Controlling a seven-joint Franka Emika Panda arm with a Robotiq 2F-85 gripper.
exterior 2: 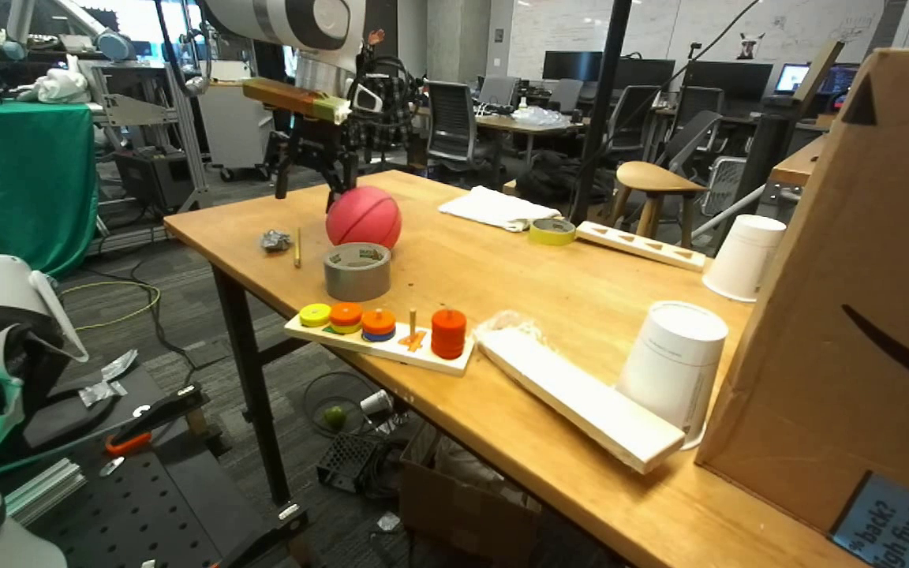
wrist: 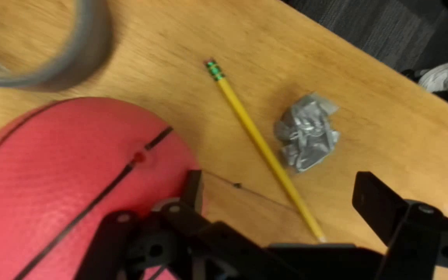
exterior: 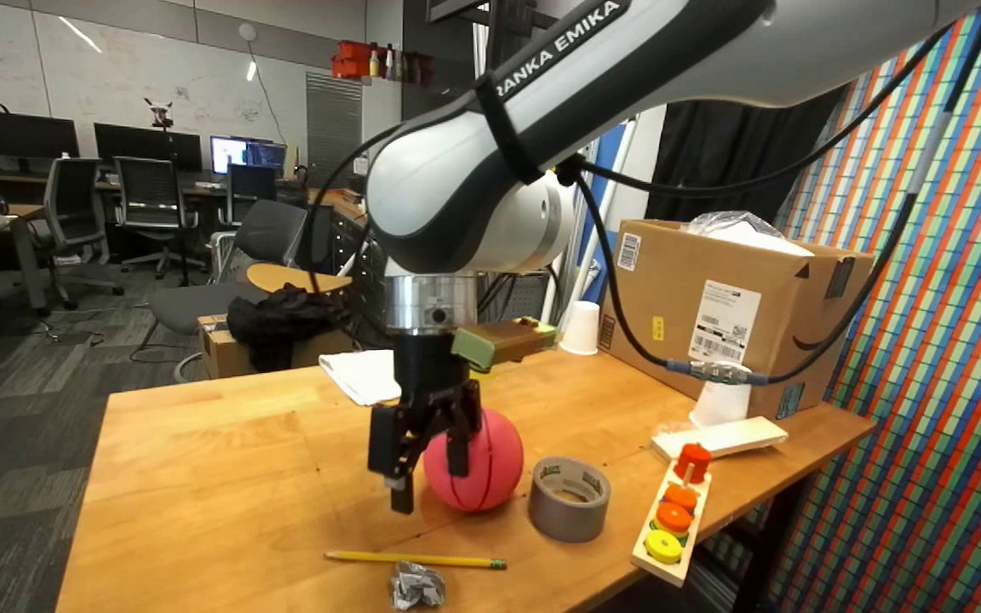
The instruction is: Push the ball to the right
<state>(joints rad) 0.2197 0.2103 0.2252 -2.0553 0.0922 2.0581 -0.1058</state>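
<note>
Contact, or the lining-up just before it, is looking like the step in hand. The Robotiq gripper (exterior: 429, 478) is hanging low over the wooden tabletop (exterior: 243, 460), its two fingers (exterior: 402, 494) standing wide apart and holding nothing between them. The pinkish-red basketball-style ball (exterior 2: 364, 219) is resting on the tabletop just beside the gripper, outside its grasp, next to the outer face of the ball-side finger (wrist: 191, 187); the views are leaving it unclear whether the two are touching. In both exterior views the ball is lying to the right of the gripper, so an outward push with that finger is probably serving the task, though whose right is meant is going unstated.

Past the ball from the gripper, the grey duct tape roll (exterior: 570, 519) is sitting just beside the ball. Ahead of the fingers in the wrist view, a yellow pencil (wrist: 265, 149) and a crumpled silvery wad (wrist: 307, 134) are lying close together, both clear of the ball.

The next move is likely calling for a slow sideways sweep, with no grasping, that finger bearing on the ball's side rather than riding over its top. A sweep angling toward the tape roll could be jamming the ball against it.
</note>
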